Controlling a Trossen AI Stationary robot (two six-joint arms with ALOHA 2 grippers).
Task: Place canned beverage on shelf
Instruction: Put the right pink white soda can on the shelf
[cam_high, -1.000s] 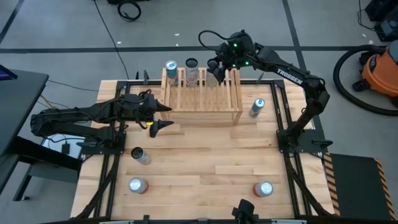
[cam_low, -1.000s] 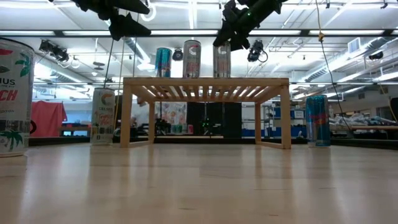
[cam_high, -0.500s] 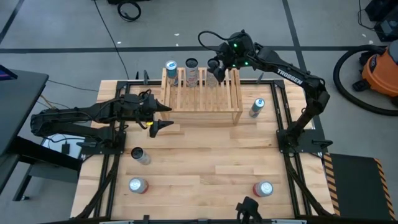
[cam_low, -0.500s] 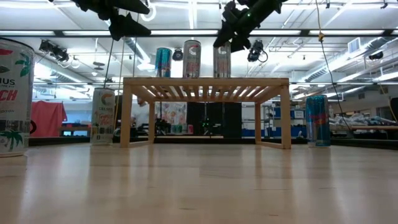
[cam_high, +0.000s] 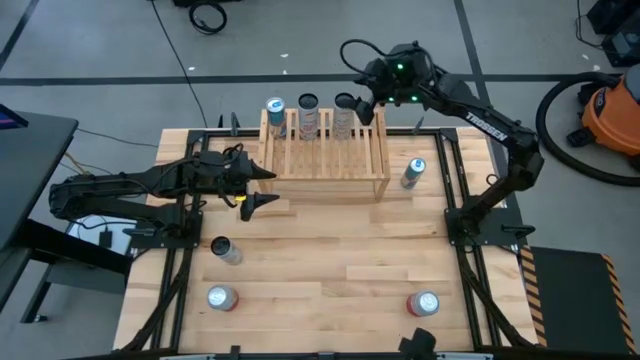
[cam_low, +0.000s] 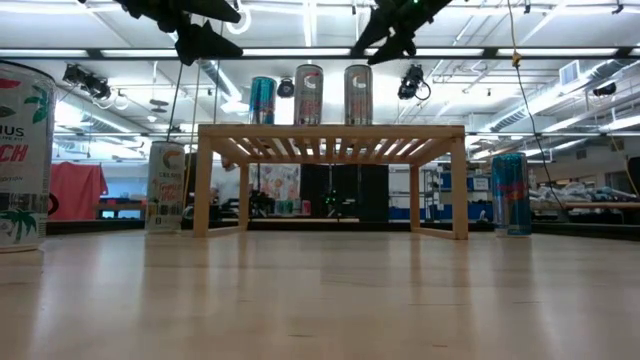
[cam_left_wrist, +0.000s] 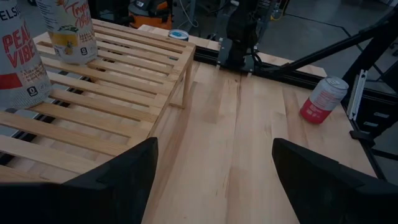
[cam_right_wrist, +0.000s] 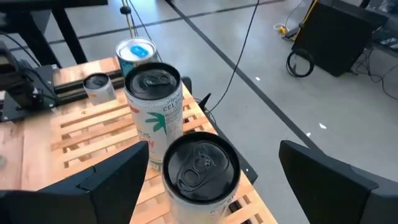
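The slatted wooden shelf stands at the table's far middle. Three cans stand upright in a row on the far part of its top. The rightmost is a silver can with a dark top. My right gripper hovers open just right of it and above it. In the right wrist view its fingers stand wide on either side of that can without touching. The white palm-print can and the blue-topped can stand beyond it. My left gripper waits open by the shelf's left front corner.
Loose cans stand on the plank table: a blue one right of the shelf, a dark one at left, a red one at near left and another red one at near right. Black frame rails run along both table sides.
My right gripper has opened and let go of the silver can. It has then risen and drawn back toward the table's right and far edges. The can stays upright on the shelf's top beside the other two.
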